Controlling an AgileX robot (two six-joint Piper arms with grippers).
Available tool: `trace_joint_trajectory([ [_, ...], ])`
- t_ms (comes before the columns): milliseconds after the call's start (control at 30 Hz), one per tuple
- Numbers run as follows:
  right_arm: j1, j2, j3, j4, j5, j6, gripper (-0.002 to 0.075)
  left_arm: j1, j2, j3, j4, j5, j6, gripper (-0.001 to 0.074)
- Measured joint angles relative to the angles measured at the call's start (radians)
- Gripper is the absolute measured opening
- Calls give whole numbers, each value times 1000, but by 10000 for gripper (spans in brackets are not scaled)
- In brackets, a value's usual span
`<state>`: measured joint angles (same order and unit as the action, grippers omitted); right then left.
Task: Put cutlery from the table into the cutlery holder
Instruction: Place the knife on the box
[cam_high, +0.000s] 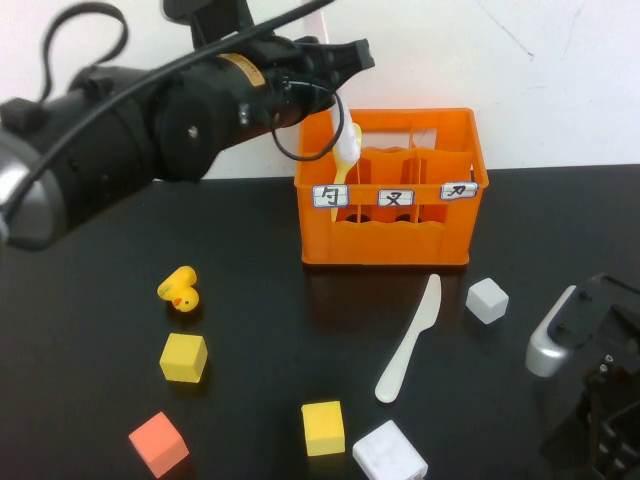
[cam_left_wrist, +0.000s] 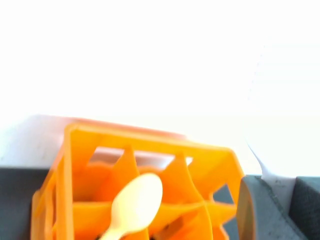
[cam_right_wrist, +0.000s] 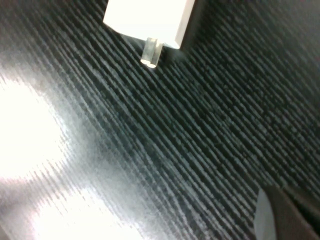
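L arm stretched across from upper left, wrist high, left gripper (cam_high: 345, 105) pointing right w/ fingers pinched on a thin item. R arm low at lower right edge, folded near the surface, right gripper (cam_high: 600, 400) parked close to the tabletop, fingers fully closed, holding nothing

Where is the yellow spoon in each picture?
High view: the yellow spoon stands in the left compartment of the orange cutlery holder.
Left wrist view: spoon bowl low in the middle, above the holder.
Right wrist view: not in it; only table and a white block.
Shared landmark: the holder.
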<state>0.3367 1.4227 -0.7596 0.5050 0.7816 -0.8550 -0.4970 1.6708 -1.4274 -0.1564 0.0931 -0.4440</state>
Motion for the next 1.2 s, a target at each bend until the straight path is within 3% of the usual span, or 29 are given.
trace_joint_trajectory([
  [400,0,0,1,2,-48,0,-2,-28,121,0,-14,-281,-4,91],
  [700,0,0,1,2,-93,0,-2,-96,167,1,191,-518,7,91],
  [1200,0,0,1,2,-95,0,-2,-109,341,1,243,-828,-66,91],
])
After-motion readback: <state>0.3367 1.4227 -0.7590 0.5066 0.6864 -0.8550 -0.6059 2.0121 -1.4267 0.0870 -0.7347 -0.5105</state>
